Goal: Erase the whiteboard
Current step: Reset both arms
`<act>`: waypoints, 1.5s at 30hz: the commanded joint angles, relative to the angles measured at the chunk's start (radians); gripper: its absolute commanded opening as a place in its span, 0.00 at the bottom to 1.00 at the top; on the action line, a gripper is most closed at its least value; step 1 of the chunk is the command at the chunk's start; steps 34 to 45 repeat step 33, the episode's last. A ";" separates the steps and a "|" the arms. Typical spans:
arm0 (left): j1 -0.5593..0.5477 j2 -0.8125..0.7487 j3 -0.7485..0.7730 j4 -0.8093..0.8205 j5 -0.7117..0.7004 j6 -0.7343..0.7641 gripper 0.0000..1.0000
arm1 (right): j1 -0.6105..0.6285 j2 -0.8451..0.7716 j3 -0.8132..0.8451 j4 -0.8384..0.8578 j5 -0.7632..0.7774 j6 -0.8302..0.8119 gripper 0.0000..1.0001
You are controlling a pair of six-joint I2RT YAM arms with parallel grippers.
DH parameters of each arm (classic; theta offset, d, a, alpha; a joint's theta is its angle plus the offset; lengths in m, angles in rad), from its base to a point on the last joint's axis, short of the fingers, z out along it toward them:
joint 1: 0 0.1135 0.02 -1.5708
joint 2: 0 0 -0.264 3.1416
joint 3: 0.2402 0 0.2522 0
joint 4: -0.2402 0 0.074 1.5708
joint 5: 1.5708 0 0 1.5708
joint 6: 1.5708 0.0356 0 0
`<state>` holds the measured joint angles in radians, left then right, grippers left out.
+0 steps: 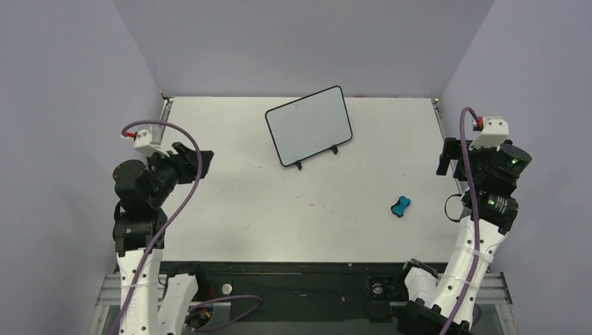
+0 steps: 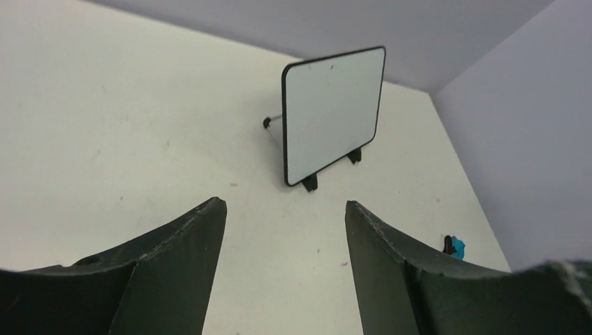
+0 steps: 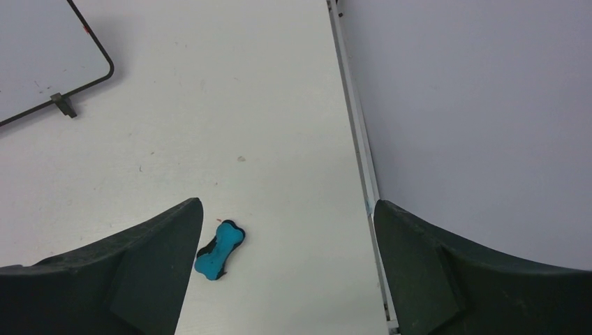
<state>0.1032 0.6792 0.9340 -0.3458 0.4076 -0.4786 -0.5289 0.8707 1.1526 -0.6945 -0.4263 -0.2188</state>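
White board face, thin black frame: the whiteboard [image 1: 309, 124] stands propped on a black wire stand [image 1: 299, 165] at the far middle of the desk [image 1: 230, 209], leaning back. Its long axis runs across the desk, with the right end swung further back.

From the left gripper [image 1: 199, 157] it lies ahead and to the right. From the right gripper [image 1: 450, 157] it lies ahead and to the left. The left arm looks somewhat nearer.

Left fingers are parted with nothing between them. Right fingers are spread wide and also empty.

The blue eraser [image 1: 400, 206] lies on the desk well apart from the board, near the right fingers (so any further wipe probably falls to the right arm).

The board surface reads clean, with no written lines visible. The right wrist view shows a tiny red fleck by the frame and a few faint specks. Judgement: the erasing is essentially complete.
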 commanded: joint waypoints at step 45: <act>-0.080 -0.065 0.034 -0.211 -0.170 0.044 0.76 | 0.000 -0.123 -0.086 0.039 -0.036 0.107 0.91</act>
